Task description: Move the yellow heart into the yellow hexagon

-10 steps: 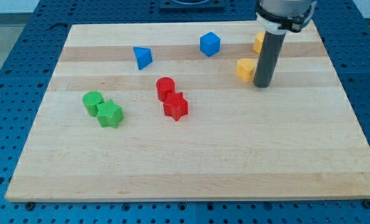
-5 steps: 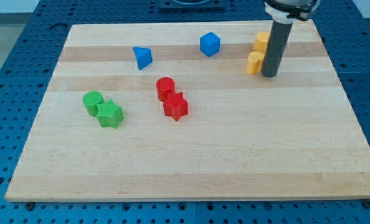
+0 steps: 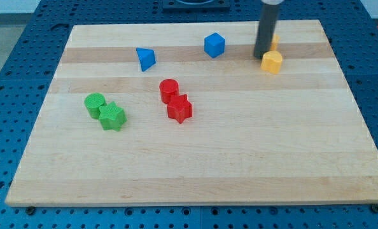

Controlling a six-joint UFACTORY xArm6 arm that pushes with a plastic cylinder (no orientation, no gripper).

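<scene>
Two yellow blocks sit near the desk's (image 3: pixel 195 172) top-right corner. The yellow heart (image 3: pixel 272 62) lies just below and to the right of my tip (image 3: pixel 261 56), close beside it; whether they touch I cannot tell. The yellow hexagon (image 3: pixel 274 42) is mostly hidden behind the rod (image 3: pixel 266 28), only a sliver showing at the rod's right side, just above the heart. My arm ends in that bare rod, with no fingers to release or clench.

The heart and hexagon are close to the top edge and not far from the right edge, with bare wood between them and both edges. Below the heart the desk is open all the way to the bottom edge.

Left of my tip stands the blue cube (image 3: pixel 214 45), and farther left the blue wedge (image 3: pixel 146 58). Around the middle, the red cylinder (image 3: pixel 168 90) touches the red star (image 3: pixel 179 109). Toward the left, the green cylinder (image 3: pixel 95 104) touches the green star (image 3: pixel 112 117).
</scene>
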